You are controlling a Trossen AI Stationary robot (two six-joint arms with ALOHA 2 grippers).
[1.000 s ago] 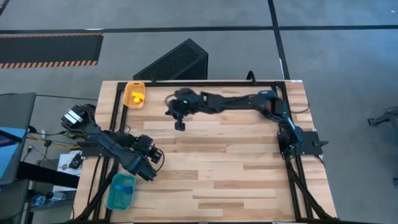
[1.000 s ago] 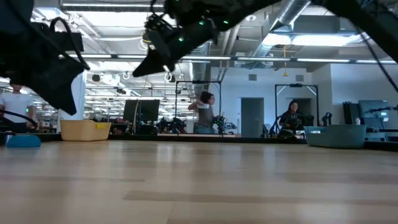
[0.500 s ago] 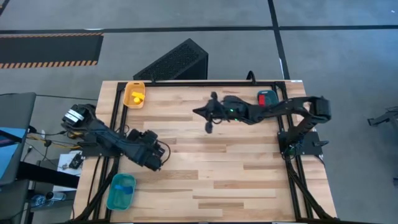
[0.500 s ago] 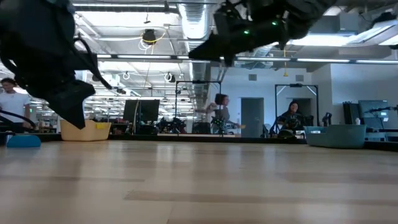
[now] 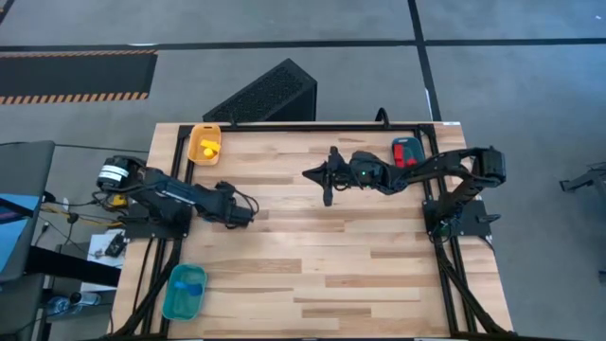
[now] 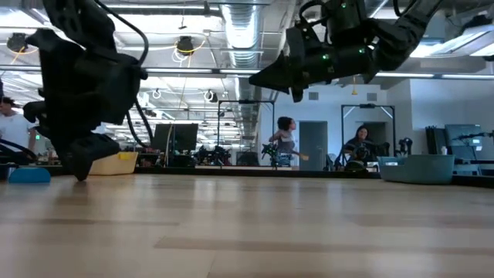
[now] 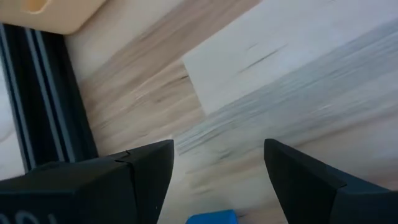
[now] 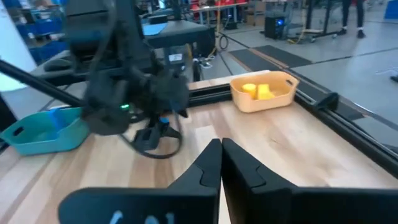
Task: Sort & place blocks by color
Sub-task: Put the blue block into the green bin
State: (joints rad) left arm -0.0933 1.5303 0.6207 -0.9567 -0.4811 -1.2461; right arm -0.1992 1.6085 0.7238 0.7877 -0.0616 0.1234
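My left gripper (image 5: 243, 214) is low over the left half of the table, fingers open (image 7: 217, 168). A small blue block (image 7: 211, 217) shows between them near their base. My right gripper (image 5: 327, 189) hangs shut above the table's far middle (image 8: 221, 155) and holds nothing. The yellow tray (image 5: 205, 144) at the far left corner holds yellow blocks (image 5: 209, 146). Blue blocks (image 5: 187, 284) lie in the teal tray (image 5: 185, 292) at the near left edge. Red blocks lie in the teal tray near the far right corner. My left gripper has the blue block (image 7: 211, 217) between its open fingers, pointing down at the table. The picture's edge cuts the block off, and I cannot tell whether either finger touches it.
A teal tray holding red blocks (image 5: 407, 152) sits near the far right corner by the right arm's base. A black frame rail (image 7: 37, 99) runs along the table's left edge. Bare wood (image 5: 360, 265) spreads over the middle and near right. People move in the room beyond (image 6: 285, 143).
My left gripper has swung from beside the teal tray toward the far edge and come down close to the table. My right gripper has drawn back from the yellow tray's side toward the table's right, staying raised.
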